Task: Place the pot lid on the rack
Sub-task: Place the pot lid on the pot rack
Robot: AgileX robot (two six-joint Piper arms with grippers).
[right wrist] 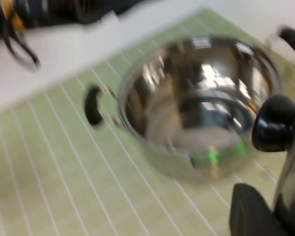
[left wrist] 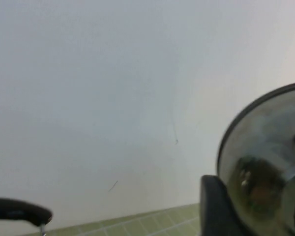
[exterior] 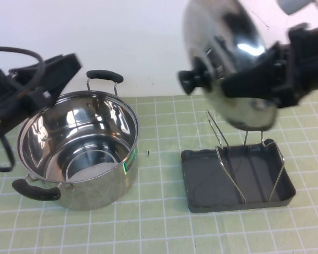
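Pot lid (exterior: 230,58): round, shiny steel, black knob (exterior: 193,80) pointing left, lid tipped on edge, up in air above rack (exterior: 237,179). Right gripper (exterior: 254,79) clamped on lid rim. Rack: dark grey tray, thin wire loops, on green grid mat. Steel pot (exterior: 79,151) open, left of rack. Left gripper (exterior: 40,84) above pot's left side; fingers, cannot tell.
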